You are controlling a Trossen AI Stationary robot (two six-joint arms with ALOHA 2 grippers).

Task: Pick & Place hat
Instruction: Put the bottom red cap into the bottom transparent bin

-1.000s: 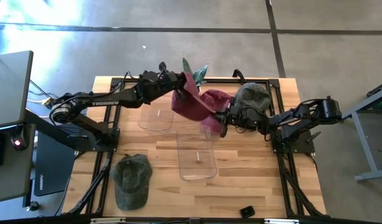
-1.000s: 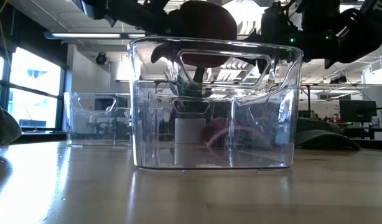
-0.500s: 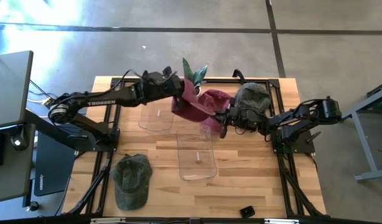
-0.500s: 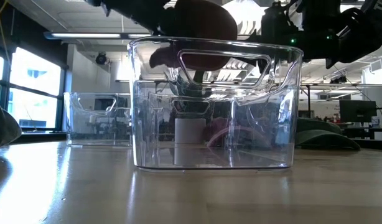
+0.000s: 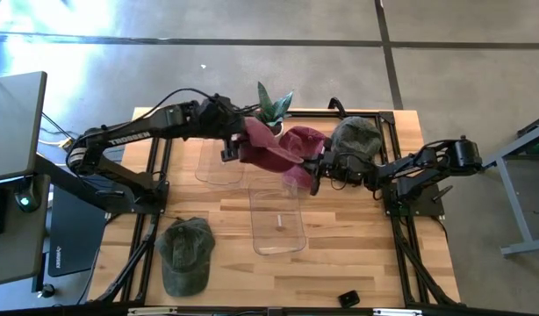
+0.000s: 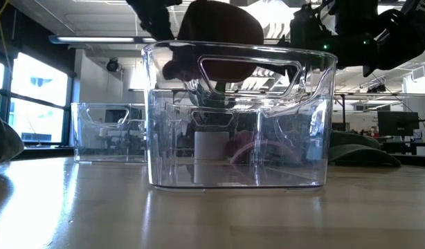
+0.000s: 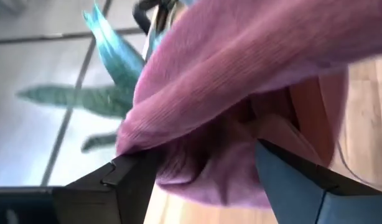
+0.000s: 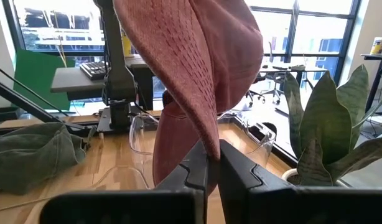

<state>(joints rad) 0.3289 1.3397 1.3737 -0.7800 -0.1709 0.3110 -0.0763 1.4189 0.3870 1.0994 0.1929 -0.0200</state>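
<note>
A maroon hat (image 5: pixel 274 149) hangs in the air above two clear bins, one nearer (image 5: pixel 278 219) and one farther left (image 5: pixel 221 162). It shows dark above the near bin in the low view (image 6: pixel 219 24). My right gripper (image 5: pixel 314 172) reaches level from the table's right and is shut on the hat. My left gripper (image 5: pixel 231 146) is at the hat's left end, tipped downward. Its fingers are open (image 7: pixel 186 155), with the hat's cloth (image 7: pixel 241 74) bulging between them. My right gripper pinches a folded edge of the hat (image 8: pixel 211 146) between its two fingers, which come level from the table's right. The hat is lifted clear and stretches away from the fingertips toward the left arm. My left gripper: cloth lies against one spread finger (image 7: pixel 132 180); whether it touches, I cannot tell.
A green hat (image 5: pixel 186 254) lies on the table near the front left, and another green hat (image 5: pixel 355 140) lies at the far right under the right arm. A potted plant (image 5: pixel 271 105) stands at the far edge. A small black object (image 5: pixel 348 298) sits at the front right.
My left gripper has opened and let go of the hat's left end. It has drawn back a little toward the table's left and tipped from about level to a downward slant. The hat's left end has sagged slightly, and the right gripper still carries the hat.
</note>
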